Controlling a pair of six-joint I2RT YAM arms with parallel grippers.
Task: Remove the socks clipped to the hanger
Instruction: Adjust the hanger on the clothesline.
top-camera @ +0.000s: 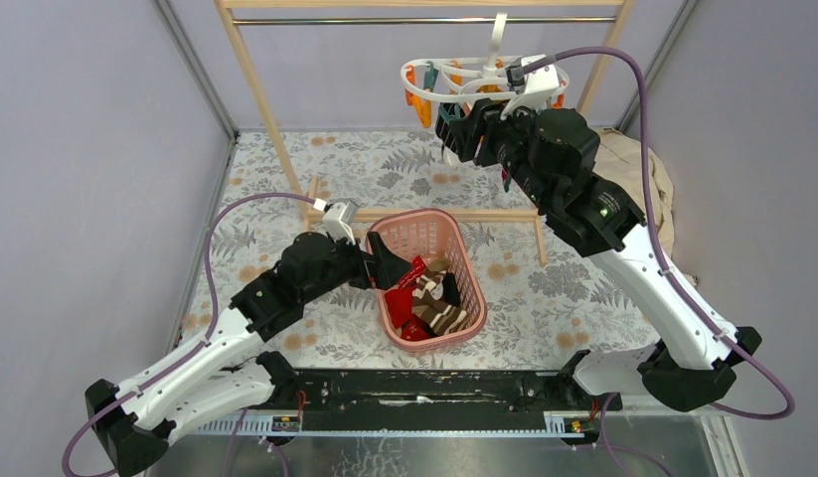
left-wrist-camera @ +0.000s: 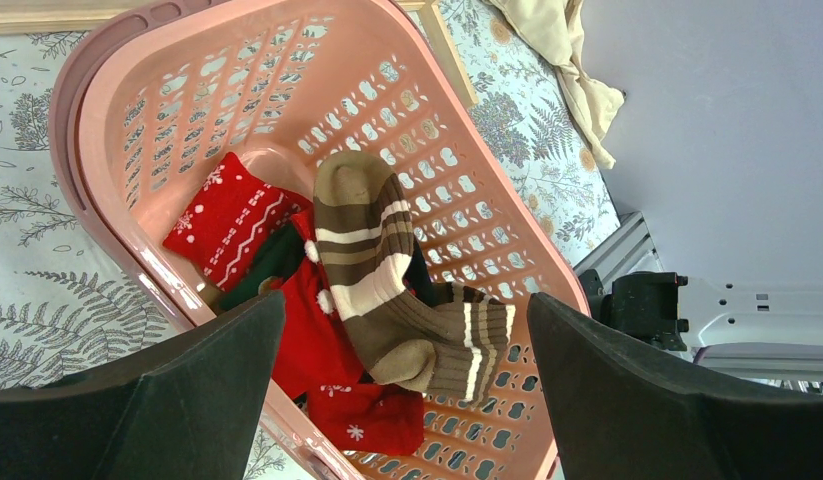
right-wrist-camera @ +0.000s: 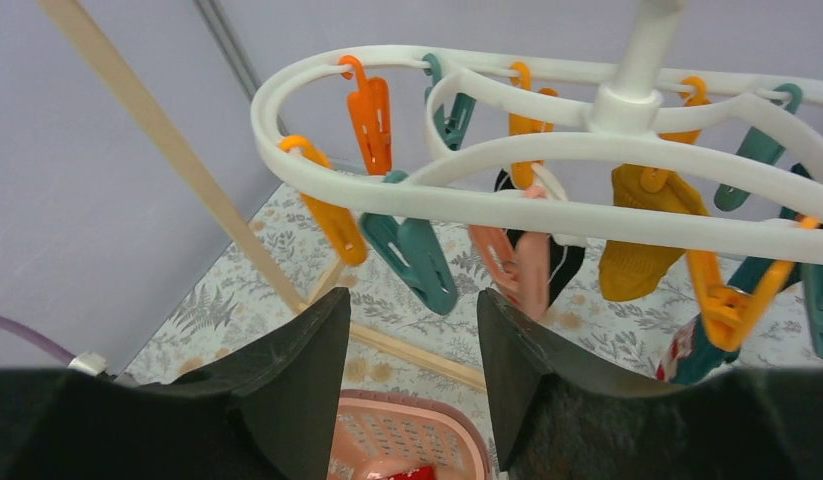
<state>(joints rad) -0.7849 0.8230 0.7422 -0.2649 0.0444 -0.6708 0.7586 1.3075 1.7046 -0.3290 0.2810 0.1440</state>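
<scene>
closest to my left wrist camera are the two black fingers (left-wrist-camera: 167, 400) of the left gripper (left-wrist-camera: 405, 300), spread as wide as they go with nothing between them, hanging over the pink basket (left-wrist-camera: 87, 110). down in that basket i see a brown-and-white striped sock (left-wrist-camera: 377, 270) lying across the top of the heap. a red sock with white pattern (left-wrist-camera: 227, 215) lies against the wall to its left, more red fabric sits under it, and a dark green sock (left-wrist-camera: 272, 262) peeks out between them. from overhead the basket sits on the floral counter (top-camera: 564, 288) between my two arms, just in front of the foot of the wooden rack (top-camera: 255, 89). a beige cloth (top-camera: 638, 164) is bunched at the far right of the counter. my right gripper (right-wrist-camera: 409, 300) is raised to the white hanger (right-wrist-camera: 467, 205), which hangs by its hook from the rack's top rail. its fingers stand apart, closed on nothing, just below the outer ring. a teal clip (right-wrist-camera: 412, 250) dangles right above the gap, with a pale orange clip (right-wrist-camera: 522, 270) beside it. clipped on the hanger i can make out a mustard sock (right-wrist-camera: 637, 255) and a black sock (right-wrist-camera: 565, 262) behind the pale clip. a scrap of red shows at the lower right, but i cannot tell what it is.
</scene>
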